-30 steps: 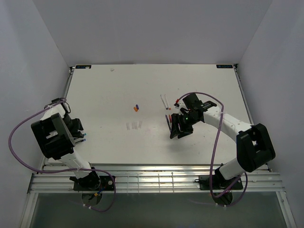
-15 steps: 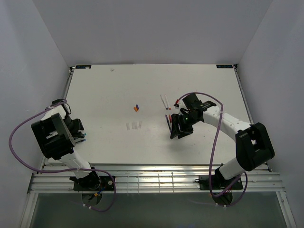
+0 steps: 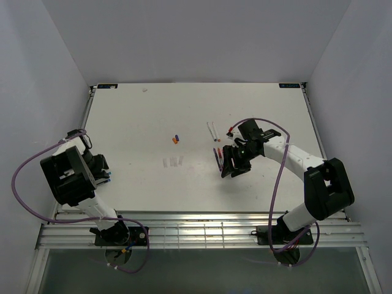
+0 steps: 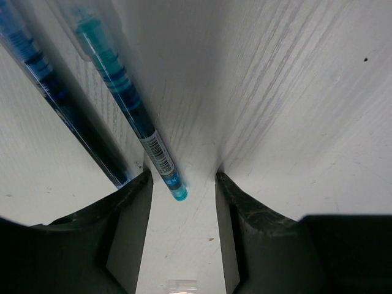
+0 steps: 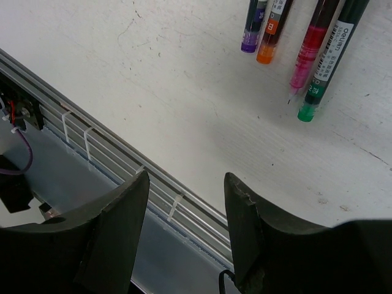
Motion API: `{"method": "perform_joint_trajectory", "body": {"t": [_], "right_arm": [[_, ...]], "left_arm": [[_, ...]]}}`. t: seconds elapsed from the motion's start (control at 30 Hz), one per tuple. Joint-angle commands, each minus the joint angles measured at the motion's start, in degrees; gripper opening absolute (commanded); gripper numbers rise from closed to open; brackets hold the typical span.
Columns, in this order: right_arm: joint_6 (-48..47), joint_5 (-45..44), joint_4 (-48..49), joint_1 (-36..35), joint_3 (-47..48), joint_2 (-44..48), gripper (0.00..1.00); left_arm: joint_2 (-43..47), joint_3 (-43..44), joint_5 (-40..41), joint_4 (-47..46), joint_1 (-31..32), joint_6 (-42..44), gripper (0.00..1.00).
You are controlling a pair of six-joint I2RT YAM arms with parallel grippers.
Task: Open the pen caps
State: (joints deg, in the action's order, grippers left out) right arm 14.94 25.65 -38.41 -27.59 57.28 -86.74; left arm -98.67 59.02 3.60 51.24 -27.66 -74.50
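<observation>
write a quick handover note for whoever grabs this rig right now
Left claw: open, gripping nothing. A teal pen lies with its end between the fingers, a dark blue pen beside it.
Right claw: open, empty, near four pens.
Pen caps: blue and orange, loose mid-table, so two are off.
Left to do: check the other pens. Whether they are capped is unclear.

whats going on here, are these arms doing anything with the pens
Two arms are working over a white table scattered with pens, and neither holds anything. The left gripper is low over the table with open jaws either side of the end of a teal pen, a blue pen beside it. The right gripper hangs open short of four pens. Two small caps, blue and orange, lie loose mid-table.
</observation>
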Motion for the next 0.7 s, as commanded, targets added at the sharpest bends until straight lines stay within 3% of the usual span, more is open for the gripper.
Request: {"method": "perform_joint_trajectory", "body": {"t": [0.0, 0.3, 0.67], "right_arm": [[-1.05, -0.16, 0.01, 0.61, 0.73, 0.60, 0.58], [-1.23, -0.95, -0.43, 1.93, -0.06, 2.62, 0.59], [-0.35, -3.23, -1.93, 2.02, 0.29, 5.53, 0.58]], "left_arm": [[-0.73, -1.28, 1.42, -1.94, -0.38, -0.65, 0.55], [-3.10, -1.19, 1.68, -3.17, -0.38, -0.38, 0.49], [-5.83, -1.28, 1.94, -3.96, -0.38, 0.58, 0.30]]}}
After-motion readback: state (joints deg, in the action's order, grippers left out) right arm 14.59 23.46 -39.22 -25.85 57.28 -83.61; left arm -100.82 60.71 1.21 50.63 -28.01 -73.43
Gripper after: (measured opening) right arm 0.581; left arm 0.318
